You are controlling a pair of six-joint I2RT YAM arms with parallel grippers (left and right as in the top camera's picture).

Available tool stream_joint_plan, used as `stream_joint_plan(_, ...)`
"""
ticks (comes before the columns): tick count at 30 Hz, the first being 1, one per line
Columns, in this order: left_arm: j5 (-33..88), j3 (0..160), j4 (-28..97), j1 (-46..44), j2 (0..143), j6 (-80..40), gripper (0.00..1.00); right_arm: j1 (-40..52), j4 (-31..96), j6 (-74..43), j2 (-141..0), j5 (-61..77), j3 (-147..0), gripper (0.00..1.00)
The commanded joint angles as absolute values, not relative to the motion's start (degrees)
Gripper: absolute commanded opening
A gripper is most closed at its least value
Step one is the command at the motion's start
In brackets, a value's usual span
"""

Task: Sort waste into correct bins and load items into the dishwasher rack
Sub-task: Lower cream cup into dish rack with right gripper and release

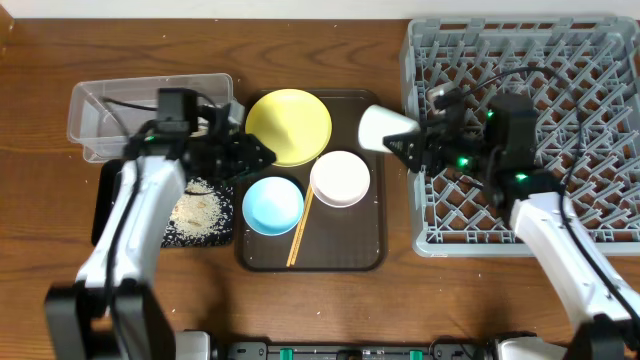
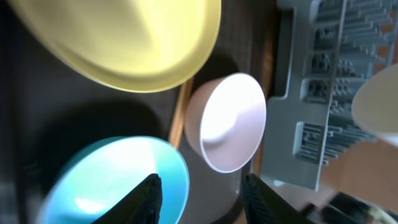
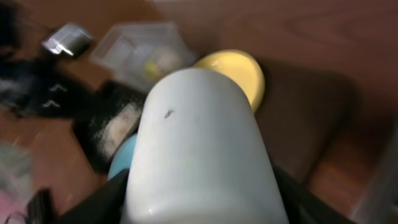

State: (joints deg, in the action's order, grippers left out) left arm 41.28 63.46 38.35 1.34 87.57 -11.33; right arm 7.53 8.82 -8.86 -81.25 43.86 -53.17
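Note:
My right gripper (image 1: 400,142) is shut on the small pale cup (image 1: 383,128), which it holds on its side just left of the grey dishwasher rack (image 1: 560,60); the cup (image 3: 202,149) fills the right wrist view. My left gripper (image 1: 262,155) is open and empty over the brown tray, its fingers (image 2: 202,199) above the light blue bowl (image 2: 115,183). The yellow plate (image 1: 288,126), light blue bowl (image 1: 272,203), white bowl (image 1: 340,178) and wooden chopsticks (image 1: 300,226) lie on the tray. Rice grains (image 1: 198,212) lie in the black tray (image 1: 105,205). The clear tub (image 1: 95,105) stands behind it.
The dark brown serving tray (image 1: 365,235) sits mid-table between the bins and the rack. The rack's corner (image 2: 311,93) shows to the right of the white bowl (image 2: 230,121) in the left wrist view. Bare wooden table (image 1: 300,50) lies along the back.

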Motion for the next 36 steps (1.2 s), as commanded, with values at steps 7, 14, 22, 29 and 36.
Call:
stream_joint_plan(7,33.56,64.01,39.46,2.50,78.85,-7.53,0.45,1.15,42.22,-8.67,-78.00,9.32,-71.81,0.01)
stream_joint_plan(14,33.56,63.99,39.90,2.50,79.05,-7.55,0.46,-6.37,54.85,-10.94,-78.19,-7.05,-74.26,0.01)
stream_joint_plan(22,33.58,63.99,40.03,2.44,79.05,-7.57,0.46,-13.52,61.80,-12.78,-81.03,-7.29,-73.38,0.01)
stream_joint_plan(29,33.58,63.99,40.27,2.44,79.05,-7.57,0.46,-14.96,61.01,-13.26,-85.62,-6.37,-71.83,0.01)
stream_joint_plan(36,33.58,63.99,40.32,2.44,79.05,-7.57,0.46,-14.94,60.62,-13.26,-90.02,-4.03,-71.81,0.05)
